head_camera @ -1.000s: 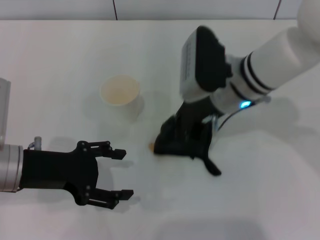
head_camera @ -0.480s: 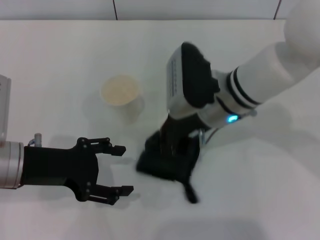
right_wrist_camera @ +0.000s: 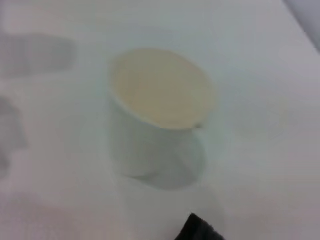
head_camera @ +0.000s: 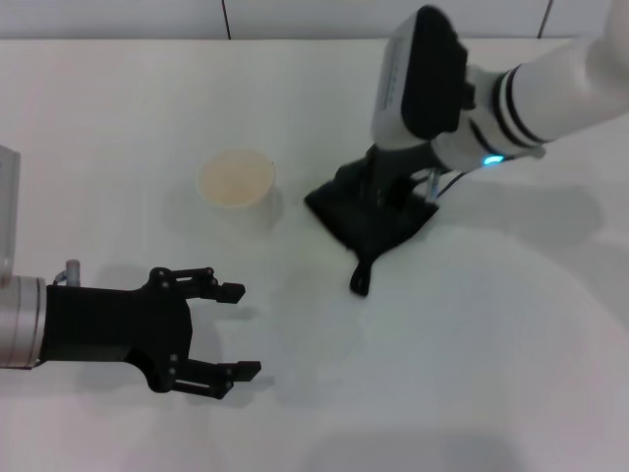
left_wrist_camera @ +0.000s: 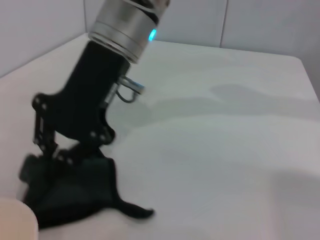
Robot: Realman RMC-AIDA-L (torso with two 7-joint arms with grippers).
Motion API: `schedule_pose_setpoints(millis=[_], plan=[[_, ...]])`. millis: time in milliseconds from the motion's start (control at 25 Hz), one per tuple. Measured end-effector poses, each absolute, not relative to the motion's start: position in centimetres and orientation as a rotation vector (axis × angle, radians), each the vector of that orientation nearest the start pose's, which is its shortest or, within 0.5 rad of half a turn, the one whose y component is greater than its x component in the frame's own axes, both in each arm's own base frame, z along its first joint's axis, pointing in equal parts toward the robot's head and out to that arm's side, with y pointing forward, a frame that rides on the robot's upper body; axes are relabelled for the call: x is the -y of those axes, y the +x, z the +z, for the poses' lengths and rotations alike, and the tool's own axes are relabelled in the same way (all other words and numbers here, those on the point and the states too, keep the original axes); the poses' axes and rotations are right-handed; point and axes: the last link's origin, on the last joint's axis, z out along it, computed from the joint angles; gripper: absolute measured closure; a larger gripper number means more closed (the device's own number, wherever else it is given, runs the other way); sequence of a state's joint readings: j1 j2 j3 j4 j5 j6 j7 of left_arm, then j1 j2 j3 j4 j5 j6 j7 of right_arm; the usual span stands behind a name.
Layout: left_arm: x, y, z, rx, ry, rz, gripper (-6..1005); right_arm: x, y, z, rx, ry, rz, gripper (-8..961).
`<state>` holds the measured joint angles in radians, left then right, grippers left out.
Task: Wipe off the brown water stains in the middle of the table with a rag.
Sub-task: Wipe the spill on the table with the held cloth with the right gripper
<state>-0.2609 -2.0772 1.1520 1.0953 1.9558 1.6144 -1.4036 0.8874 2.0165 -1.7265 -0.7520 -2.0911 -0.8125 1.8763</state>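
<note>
Right gripper [head_camera: 378,202] is pressing down on the rag [head_camera: 369,218] with its jaws clamped on the bunched top of the cloth, just right of the cup [head_camera: 236,182] and touching the table [head_camera: 472,334]. The rag's tail is trailing toward the near side. Left gripper [head_camera: 211,332] is hovering idle over the near-left of the table, fingers spread apart, holding nothing. No brown stain is showing anywhere on the open surface in the head view; whatever is left of it would be under the cloth or already soaked up, can't tell which. My read: wiping is under way and likely close to done. To do this step well: keep the rag flat and loaded against the surface, drag it in overlapping passes through the middle of the table, don't let the cloth roll up under the fingers, and steer clear of the cup so it isn't tipped. Lifting the rag to check the surface underneath is the sensible check before stopping.
</note>
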Motion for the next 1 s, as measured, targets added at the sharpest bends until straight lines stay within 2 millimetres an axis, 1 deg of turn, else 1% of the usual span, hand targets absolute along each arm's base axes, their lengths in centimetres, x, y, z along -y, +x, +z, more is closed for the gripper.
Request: schedule_pose_setpoints(millis=[120, 200, 360, 440, 600, 800, 920, 1000], plan=[[-27.3, -25.7, -0.3, 0.255, -2.995, -0.351, 119, -42.6, 14.5, -8.5, 0.026, -2.724, -0.259, 869], [-27.4, -25.7, -0.3, 0.252, -2.994, -0.351, 119, -42.1, 14.5, -8.8, 0.030, -2.756, -0.276, 869], [-27.6, -25.5, -0.4, 0.245, -2.994, -0.352, 119, -40.1, 13.9, -10.2, 0.045, -2.867, -0.304, 869], [-27.6, -25.5, -0.4, 0.246, -2.992, -0.351, 119, -38.5, 13.2, -10.9, 0.050, -2.951, -0.293, 870], [-27.7, -25.6, -0.4, 0.247, -2.992, -0.346, 119, -36.1, 12.4, -11.8, 0.067, -3.060, -0.263, 870], [-27.7, -25.6, -0.4, 0.246, -2.992, -0.340, 119, -34.3, 12.0, -12.8, 0.096, -3.130, -0.256, 870], [-27.7, -25.6, -0.4, 0.247, -2.992, -0.338, 119, -34.0, 12.0, -13.0, 0.113, -3.139, -0.242, 870], [-27.7, -25.7, -0.4, 0.243, -2.993, -0.338, 119, -34.6, 12.1, -12.8, 0.125, -3.109, -0.228, 871]])
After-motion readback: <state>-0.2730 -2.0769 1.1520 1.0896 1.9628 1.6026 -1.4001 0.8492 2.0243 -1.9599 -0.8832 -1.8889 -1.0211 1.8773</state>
